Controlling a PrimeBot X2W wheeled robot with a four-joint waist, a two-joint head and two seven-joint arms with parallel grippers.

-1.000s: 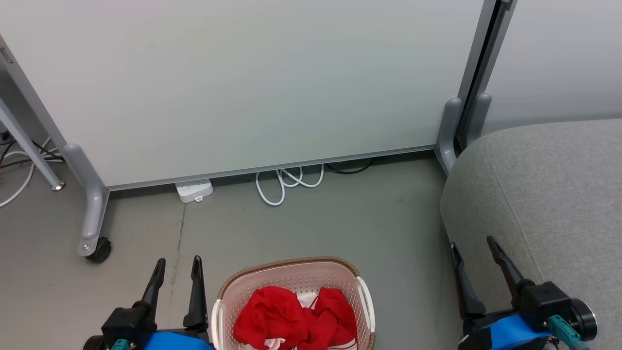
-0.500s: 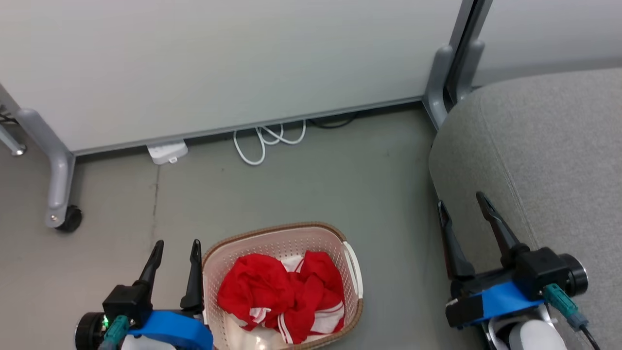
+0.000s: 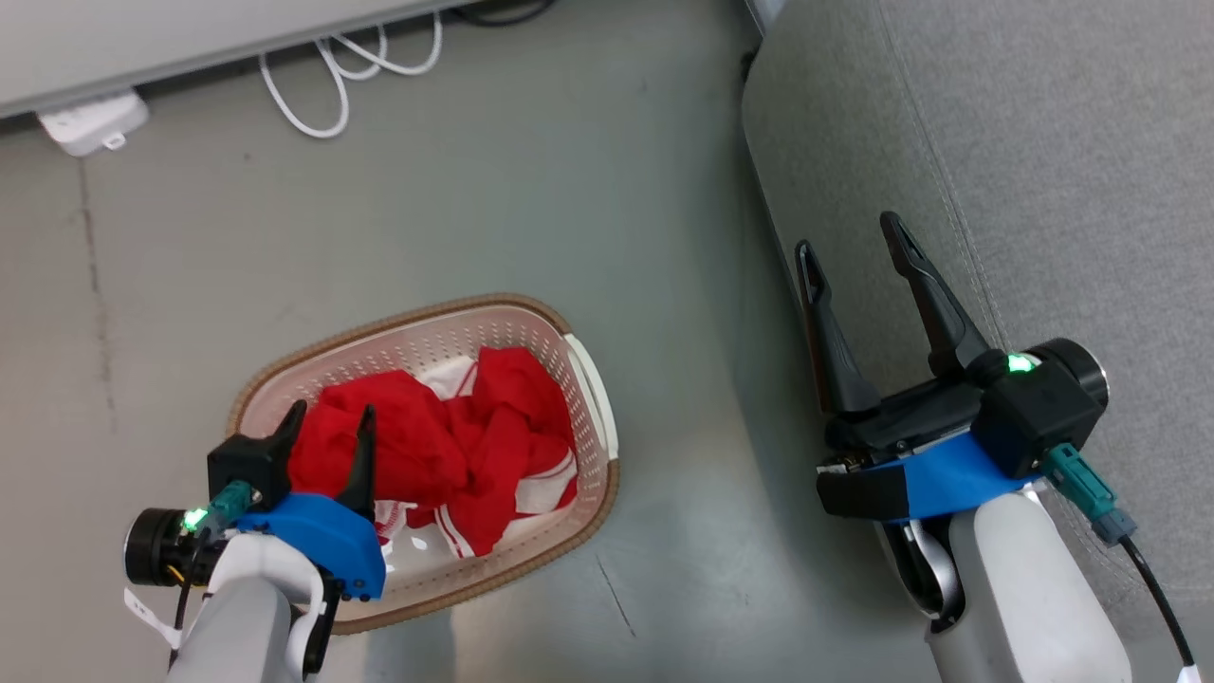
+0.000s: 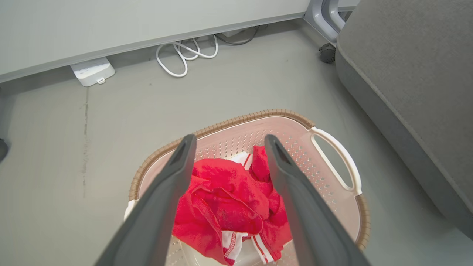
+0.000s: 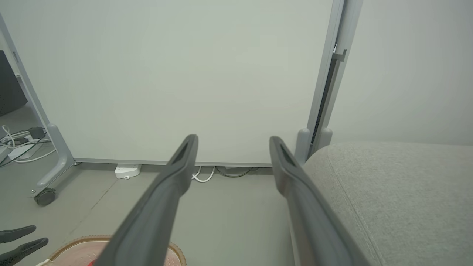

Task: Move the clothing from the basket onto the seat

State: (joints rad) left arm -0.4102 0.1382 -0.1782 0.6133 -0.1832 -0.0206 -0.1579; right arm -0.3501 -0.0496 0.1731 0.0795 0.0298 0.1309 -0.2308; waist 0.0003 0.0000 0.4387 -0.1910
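Left gripper [image 3: 332,411], spread wide and empty, has been brought from beside the laundry basket [image 3: 531,308] to above the red clothing [image 3: 455,446]; a grasp is expected next.

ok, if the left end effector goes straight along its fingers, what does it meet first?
Most likely the clothing heaped in the basket, framed by the left end effector's open jaws; depth unclear.

We find the red, white-striped clothing [image 3: 432,446] crumpled inside the cream, brown-rimmed basket [image 3: 531,332]; from it, the grey seat [image 3: 1043,142] lies at two o'clock, apart.
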